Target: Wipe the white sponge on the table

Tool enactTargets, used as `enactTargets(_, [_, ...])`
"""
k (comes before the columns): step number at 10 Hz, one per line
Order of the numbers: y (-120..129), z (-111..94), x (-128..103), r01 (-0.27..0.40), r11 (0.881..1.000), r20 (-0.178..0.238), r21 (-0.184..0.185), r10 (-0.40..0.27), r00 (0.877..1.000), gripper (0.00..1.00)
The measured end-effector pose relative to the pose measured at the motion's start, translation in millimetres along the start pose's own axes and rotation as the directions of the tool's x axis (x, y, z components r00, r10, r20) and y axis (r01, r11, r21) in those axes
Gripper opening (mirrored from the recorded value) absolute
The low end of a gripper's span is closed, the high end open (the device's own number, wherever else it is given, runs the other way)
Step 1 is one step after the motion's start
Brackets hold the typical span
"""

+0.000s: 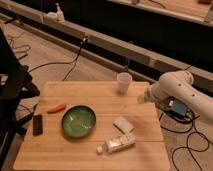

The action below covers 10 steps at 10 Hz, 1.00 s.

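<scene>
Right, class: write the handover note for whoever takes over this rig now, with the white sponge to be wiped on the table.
Gripper: at the right edge of the table, near the white cup, apart from the sponge.
White sponge: flat on the table, right of the green bowl, beside the lying bottle.
Done: nothing; sponge not yet grasped.
Left: reach it, grasp, wipe.

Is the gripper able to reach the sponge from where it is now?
Probably yes. The gripper hovers over the table beside the cup; only bare wood lies between it and the sponge. The bottle lies past the sponge, out of the way.
</scene>
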Motion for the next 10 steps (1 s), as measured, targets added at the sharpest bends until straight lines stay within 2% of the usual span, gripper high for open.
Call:
enactTargets(4, [0.1, 0.1, 0.3, 0.003, 1.0, -0.001, 0.0, -0.003, 1.0, 0.34])
enactTargets(7, [5.6, 2.7, 5.3, 0.034, 0.999, -0.008, -0.003, -0.034, 0.999, 0.34])
enactTargets(10, [17.8, 24.1, 33.3, 0.063, 0.998, -0.067, -0.03, -0.065, 0.996, 0.34])
